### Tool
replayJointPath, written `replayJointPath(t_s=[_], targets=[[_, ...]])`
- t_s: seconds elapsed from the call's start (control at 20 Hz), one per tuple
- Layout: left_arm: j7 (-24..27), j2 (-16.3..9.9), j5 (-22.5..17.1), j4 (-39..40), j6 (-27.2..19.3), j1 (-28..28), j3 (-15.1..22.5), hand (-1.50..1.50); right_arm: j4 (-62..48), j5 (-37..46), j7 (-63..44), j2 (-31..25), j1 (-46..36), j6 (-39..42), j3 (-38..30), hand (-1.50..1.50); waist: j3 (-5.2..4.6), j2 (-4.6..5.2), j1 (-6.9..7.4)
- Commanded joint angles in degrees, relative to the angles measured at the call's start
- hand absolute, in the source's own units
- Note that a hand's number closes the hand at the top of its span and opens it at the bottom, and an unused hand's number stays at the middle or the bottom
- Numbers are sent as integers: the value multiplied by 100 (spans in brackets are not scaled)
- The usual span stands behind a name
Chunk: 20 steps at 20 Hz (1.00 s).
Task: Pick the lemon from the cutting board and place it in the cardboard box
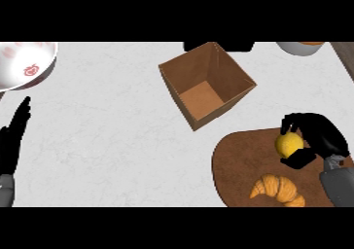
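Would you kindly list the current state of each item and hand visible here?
lemon: on the cutting board, gripped by the right hand
right hand: curled round the lemon
left hand: open, resting at the left edge
cardboard box: open, empty
croissant: lying on the cutting board

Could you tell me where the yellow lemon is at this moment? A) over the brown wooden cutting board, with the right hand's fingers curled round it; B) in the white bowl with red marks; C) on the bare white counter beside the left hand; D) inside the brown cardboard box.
A: the yellow lemon sits over the brown wooden cutting board, enclosed by the black right hand, near the golden croissant.
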<state>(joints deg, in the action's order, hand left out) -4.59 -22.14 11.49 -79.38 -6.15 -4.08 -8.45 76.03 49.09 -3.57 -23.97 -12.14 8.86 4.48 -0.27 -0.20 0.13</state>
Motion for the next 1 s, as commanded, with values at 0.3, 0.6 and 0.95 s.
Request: replayJointPath(t_s=[0.3, 0.6, 0.95], targets=[[-230, 25, 78, 65, -1, -261, -141, 0, 1754, 630, -867, -173, 974, -489, -332, 150, 24, -12, -72], [-191, 186, 227, 8, -57, -87, -1, 0, 3136, 376, -564, -205, 1236, -812, -681, 150, 26, -18, -93], [272, 170, 122, 422, 56, -231, -217, 0, 3670, 400, -764, 131, 406, -284, -242, 150, 23, 17, -19]])
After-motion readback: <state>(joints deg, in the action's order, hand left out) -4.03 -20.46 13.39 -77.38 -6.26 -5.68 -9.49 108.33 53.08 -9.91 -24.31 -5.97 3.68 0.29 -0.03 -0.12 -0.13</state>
